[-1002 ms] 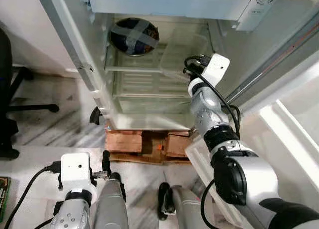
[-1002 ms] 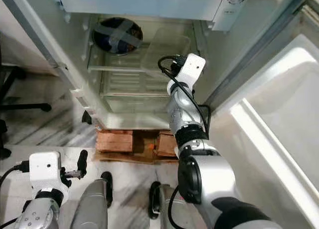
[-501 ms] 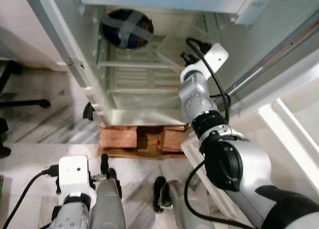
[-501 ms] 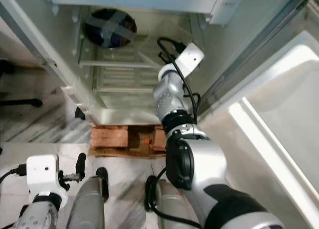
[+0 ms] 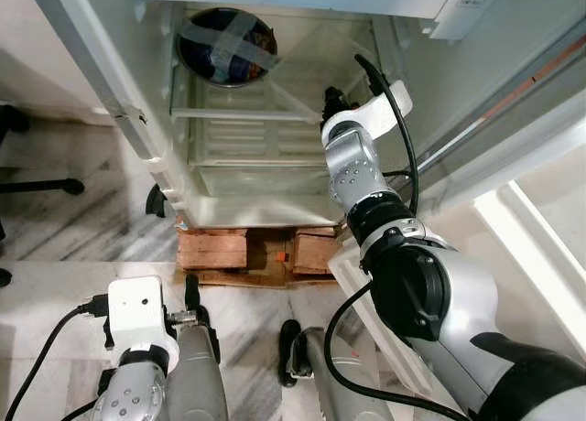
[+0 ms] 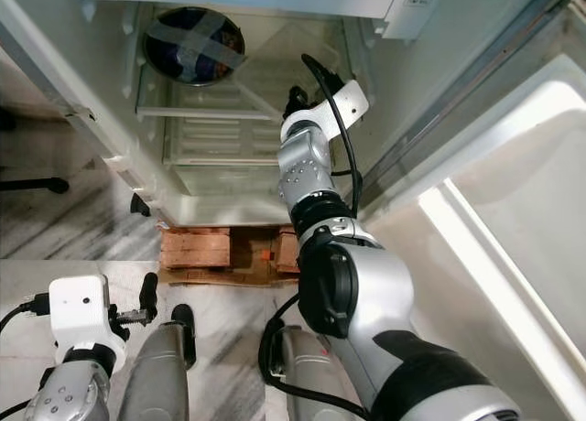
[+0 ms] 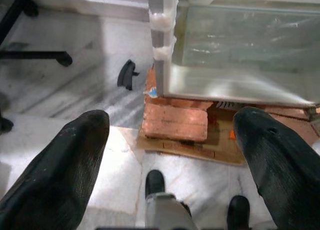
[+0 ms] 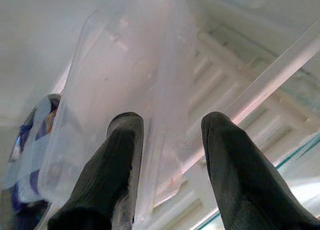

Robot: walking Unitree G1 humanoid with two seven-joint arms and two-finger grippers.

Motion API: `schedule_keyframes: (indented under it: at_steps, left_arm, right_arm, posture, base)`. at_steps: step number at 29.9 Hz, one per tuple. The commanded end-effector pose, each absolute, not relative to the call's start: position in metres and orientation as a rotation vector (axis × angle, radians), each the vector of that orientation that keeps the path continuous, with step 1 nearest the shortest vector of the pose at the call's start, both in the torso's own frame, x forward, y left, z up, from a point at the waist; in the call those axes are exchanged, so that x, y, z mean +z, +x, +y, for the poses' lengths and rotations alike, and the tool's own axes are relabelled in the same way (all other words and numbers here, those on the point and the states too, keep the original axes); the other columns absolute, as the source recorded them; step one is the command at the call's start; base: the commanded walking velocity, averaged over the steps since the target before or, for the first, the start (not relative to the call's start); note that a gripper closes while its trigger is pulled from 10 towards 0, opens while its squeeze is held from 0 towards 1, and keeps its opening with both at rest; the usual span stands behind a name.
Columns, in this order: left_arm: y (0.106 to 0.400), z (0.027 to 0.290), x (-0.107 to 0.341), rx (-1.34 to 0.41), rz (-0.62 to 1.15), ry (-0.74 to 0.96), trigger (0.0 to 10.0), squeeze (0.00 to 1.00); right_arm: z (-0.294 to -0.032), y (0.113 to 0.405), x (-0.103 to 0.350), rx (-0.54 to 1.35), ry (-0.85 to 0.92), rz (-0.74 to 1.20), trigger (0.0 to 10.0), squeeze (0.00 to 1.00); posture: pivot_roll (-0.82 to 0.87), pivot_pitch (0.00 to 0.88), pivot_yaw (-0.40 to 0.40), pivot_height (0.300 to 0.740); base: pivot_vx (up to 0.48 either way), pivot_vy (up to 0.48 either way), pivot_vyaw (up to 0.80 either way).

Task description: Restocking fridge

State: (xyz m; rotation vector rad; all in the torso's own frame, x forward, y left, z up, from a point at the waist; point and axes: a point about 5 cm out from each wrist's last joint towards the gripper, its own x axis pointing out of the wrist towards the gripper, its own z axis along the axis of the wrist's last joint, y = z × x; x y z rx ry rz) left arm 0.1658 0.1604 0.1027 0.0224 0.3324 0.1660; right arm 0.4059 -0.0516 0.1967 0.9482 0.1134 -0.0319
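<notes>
Inside the open fridge, a clear plastic container lies askew on the upper glass shelf. My right gripper reaches in and is open around its edge. In the right wrist view the container's wall runs between the two black fingers. A dark bowl sealed with crossed tape sits on the same shelf, to the container's left. My left gripper hangs low over the marble floor, open and holding nothing.
Below the shelf is a clear crisper drawer. The fridge rests on wooden blocks. The open fridge door stands at my right. A black chair base is on the floor to the left.
My right wrist has turned and the clear container has turned askew, nearer the bowl. The camera has shifted. The left arm has stayed low.
</notes>
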Motion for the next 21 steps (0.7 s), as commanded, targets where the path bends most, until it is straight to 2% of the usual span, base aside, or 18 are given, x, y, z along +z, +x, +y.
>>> schedule_keyframes:
  at_steps: [1,9,15,21]
  left_arm:
    - [0.164,0.162,0.096,0.179,0.363,0.032,10.0,0.0]
    - [0.177,0.167,0.096,0.182,0.333,0.043,10.0,0.0]
    - [0.187,0.167,0.096,0.18,0.314,0.049,10.0,0.0]
    - [0.2,0.171,0.097,0.17,0.279,0.062,10.0,0.0]
  right_arm:
    - [-0.045,0.401,0.181,-0.008,0.977,0.174,10.0,1.0]
    - [-0.057,0.404,0.184,0.051,1.03,0.122,10.0,1.0]
    - [-0.065,0.404,0.178,0.085,0.972,0.108,10.0,1.0]
    - [-0.084,0.405,0.176,0.155,0.832,0.043,10.0,1.0]
  posture:
    - [0.31,0.363,-0.148,0.74]
    - [0.3,0.321,-0.143,0.74]
    - [0.3,0.286,-0.139,0.74]
    - [0.29,0.238,-0.131,0.74]
  base:
    - [0.0,0.0,0.0]
    - [0.0,0.0,0.0]
    - [0.0,0.0,0.0]
    - [0.0,0.0,0.0]
